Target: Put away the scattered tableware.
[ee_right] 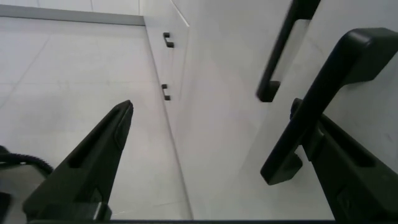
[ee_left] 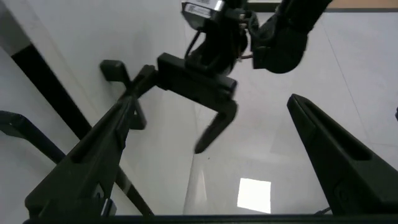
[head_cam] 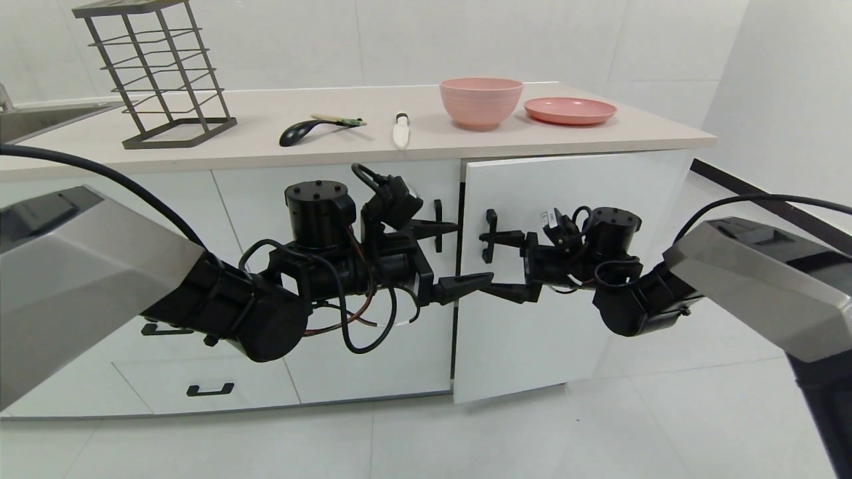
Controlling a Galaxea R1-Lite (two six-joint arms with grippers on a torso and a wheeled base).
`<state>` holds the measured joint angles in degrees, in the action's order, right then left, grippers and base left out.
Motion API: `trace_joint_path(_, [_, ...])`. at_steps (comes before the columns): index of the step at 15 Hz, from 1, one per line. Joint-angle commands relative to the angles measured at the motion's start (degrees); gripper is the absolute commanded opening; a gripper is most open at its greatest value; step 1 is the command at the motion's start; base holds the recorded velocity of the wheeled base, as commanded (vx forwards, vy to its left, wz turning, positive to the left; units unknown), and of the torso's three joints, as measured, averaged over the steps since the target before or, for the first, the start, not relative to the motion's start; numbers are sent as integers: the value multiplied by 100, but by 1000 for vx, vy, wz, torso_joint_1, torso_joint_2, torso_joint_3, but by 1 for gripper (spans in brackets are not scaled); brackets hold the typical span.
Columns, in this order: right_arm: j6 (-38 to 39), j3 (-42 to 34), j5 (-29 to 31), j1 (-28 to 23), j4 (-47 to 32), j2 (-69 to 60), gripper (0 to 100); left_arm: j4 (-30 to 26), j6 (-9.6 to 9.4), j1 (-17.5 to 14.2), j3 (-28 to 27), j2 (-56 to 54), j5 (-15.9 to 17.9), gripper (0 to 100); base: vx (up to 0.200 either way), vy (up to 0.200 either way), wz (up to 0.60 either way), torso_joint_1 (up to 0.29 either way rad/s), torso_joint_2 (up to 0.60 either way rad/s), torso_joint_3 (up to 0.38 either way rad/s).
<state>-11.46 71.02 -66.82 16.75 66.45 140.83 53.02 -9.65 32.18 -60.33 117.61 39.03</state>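
Observation:
On the counter lie a pink bowl [head_cam: 480, 100], a pink plate [head_cam: 570, 110], a black spoon [head_cam: 299, 131], a pair of chopsticks [head_cam: 339, 120] and a white utensil [head_cam: 401, 130]. Both grippers hang below the counter in front of the cabinet doors. My left gripper [head_cam: 452, 256] [ee_left: 217, 93] is open beside the left door's handle [head_cam: 438, 226]. Facing it, my right gripper [head_cam: 500, 263] [ee_right: 242, 87] is open, its upper finger at the right door's handle [head_cam: 490, 236]. The right door [head_cam: 566, 319] stands slightly ajar.
A dark wire rack [head_cam: 163, 73] stands at the counter's left, with a sink [head_cam: 40, 120] beyond it. Drawers with black handles [head_cam: 210, 389] sit low on the left. White tiled floor [head_cam: 599, 432] spreads before the cabinet.

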Motion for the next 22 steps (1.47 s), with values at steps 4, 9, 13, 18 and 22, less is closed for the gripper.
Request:
trace_joint_path(4, [3,-2128,-200,-5,861,-1119,100,7,-1,34,-216,165,-27,100,0,0,0,0,0,0])
trace_joint_path(9, [3,-3147,-341,30,1432,-1400,100,7,7,324,-585,429,-203,100,0,0,0,0,0,0])
trace_joint_path(13, [3,-3604,-350,30,1722,-1453,100,-37,95,728,-1112,728,-458,100,0,0,0,0,0,0])
trace_joint_path(18, [3,-3587,-350,-146,1784,-1444,100,16,131,851,-1315,824,-572,100,0,0,0,0,0,0])
trace_joint_path(22, [3,-3411,-350,-568,1784,-1242,100,7,131,930,-1306,842,-572,100,0,0,0,0,0,0])
